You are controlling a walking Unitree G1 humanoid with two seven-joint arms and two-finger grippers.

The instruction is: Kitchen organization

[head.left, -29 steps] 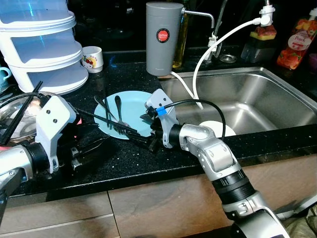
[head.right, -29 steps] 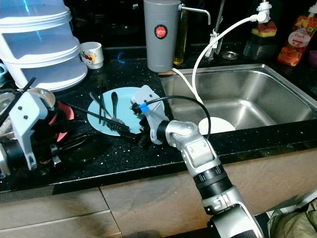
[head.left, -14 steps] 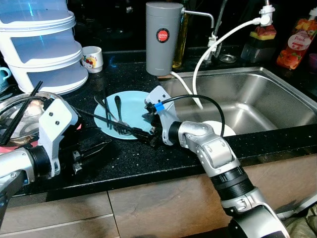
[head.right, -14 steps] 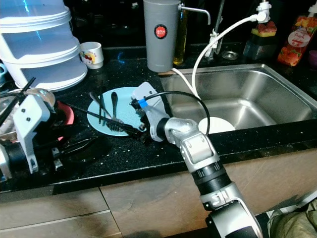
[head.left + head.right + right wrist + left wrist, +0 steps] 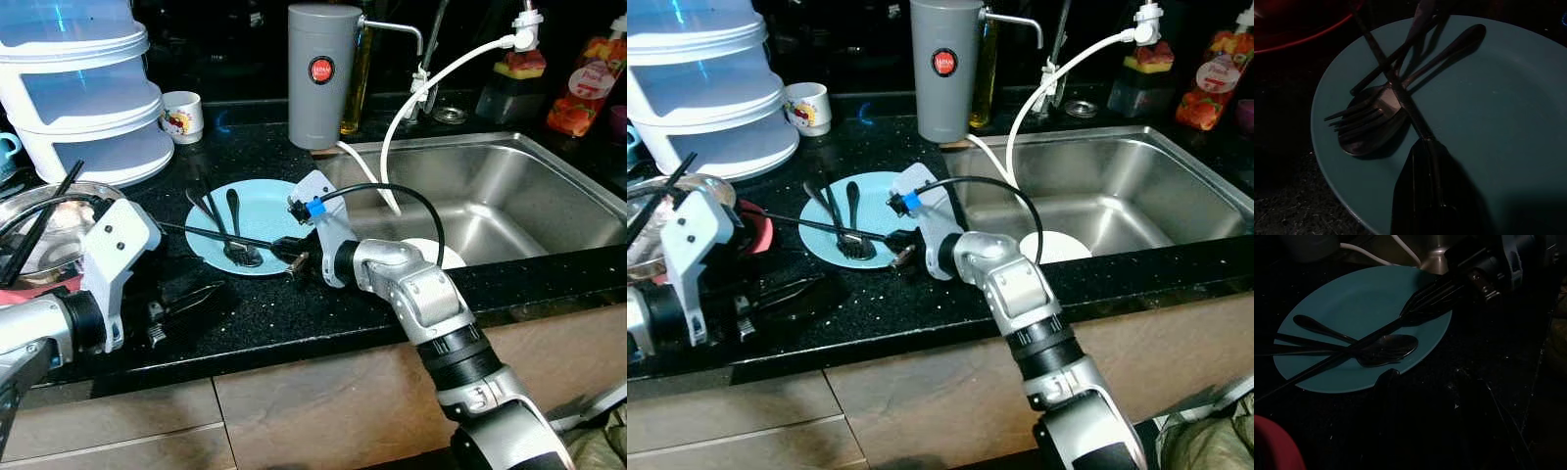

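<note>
Right gripper jaws closed on a long black utensil lying across the blue plate. Fork and spoon rest on plate, on the black bench left of sink. Left gripper jaws apart, low over bench.

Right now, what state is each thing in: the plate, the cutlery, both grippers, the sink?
Round light-blue plate: flat on the black counter, holding cutlery.
Dark spoon and fork: lying crossed on the plate.
Long thin dark utensil: lying across the plate, one end between the right gripper's fingers.
Right gripper: shut on the utensil at the plate's edge.
Left gripper: open, low over the counter.
Steel sink: holds a white dish.
</note>
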